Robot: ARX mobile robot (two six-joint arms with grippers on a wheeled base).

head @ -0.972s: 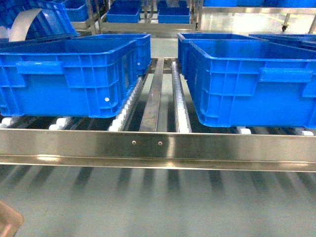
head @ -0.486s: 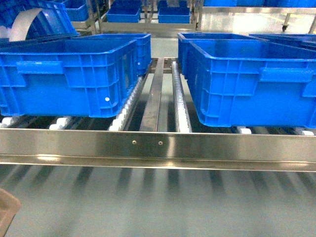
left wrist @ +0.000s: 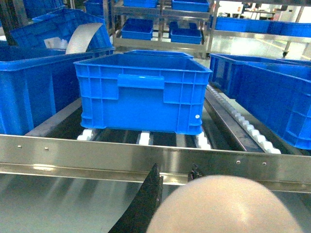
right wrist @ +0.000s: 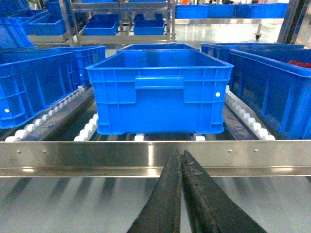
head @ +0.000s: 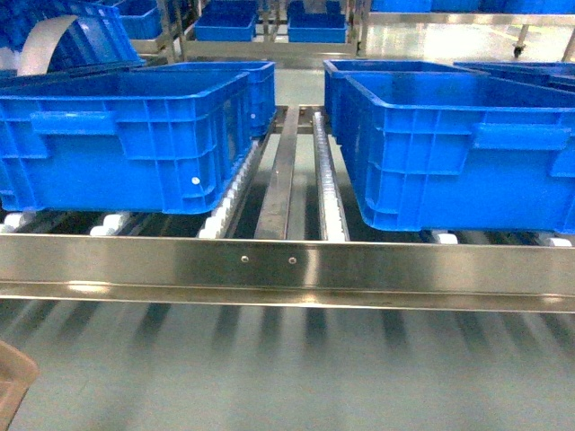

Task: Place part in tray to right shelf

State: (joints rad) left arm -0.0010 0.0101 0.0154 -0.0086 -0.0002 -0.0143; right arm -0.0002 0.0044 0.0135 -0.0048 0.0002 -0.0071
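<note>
Clamped on the big beige plastic scoop tray (left wrist: 228, 206), my left gripper (left wrist: 167, 194) carries it below the steel flow rack (head: 269, 263); right gripper (right wrist: 181, 165) closed, empty. Tray seems light, stiff, slick. Blue part unseen.

Right gripper (right wrist: 181, 160): two long, narrow, matte black fingers (right wrist: 165, 199) tapering to slim tips, surfaces slightly scuffed. Left gripper: one dark, blade-like black finger (left wrist: 146, 201) visible, with a small black fitting just beside its tip.
</note>
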